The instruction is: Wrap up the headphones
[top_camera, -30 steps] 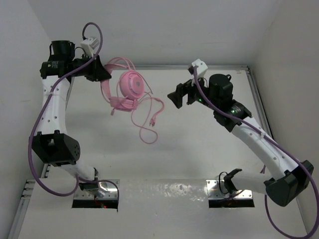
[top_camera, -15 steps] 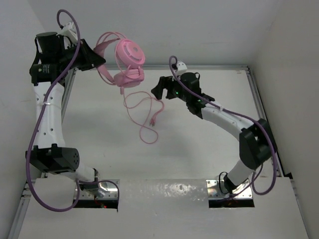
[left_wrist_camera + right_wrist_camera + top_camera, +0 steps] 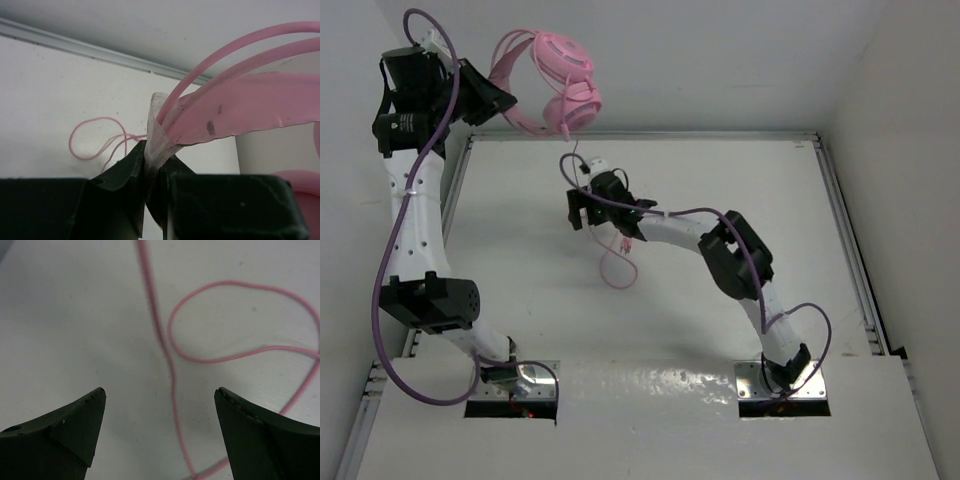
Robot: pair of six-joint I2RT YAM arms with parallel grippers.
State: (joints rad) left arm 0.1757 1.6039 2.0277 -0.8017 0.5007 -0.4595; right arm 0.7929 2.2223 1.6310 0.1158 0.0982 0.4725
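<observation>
The pink headphones (image 3: 565, 80) hang in the air near the back wall, both earcups to the right of my left gripper (image 3: 498, 102). That gripper is shut on the thin headband (image 3: 240, 115), its jaws pinching the band's middle. The pink cord (image 3: 615, 268) drops from the earcups and lies in loops on the white table. My right gripper (image 3: 577, 210) is open and low over the table. In the right wrist view the cord (image 3: 172, 385) runs between its spread fingertips (image 3: 160, 395), touching neither finger (image 3: 75, 425).
A metal rail (image 3: 720, 133) runs along the table's back edge and down both sides. White walls stand close behind and to the sides. Purple robot cables (image 3: 395, 250) loop along both arms. Two mount plates (image 3: 785, 385) sit at the near edge.
My left gripper has lifted the headphones higher and toward the back left. My right arm has stretched left and come down over the cord on the table, jaws still open.
</observation>
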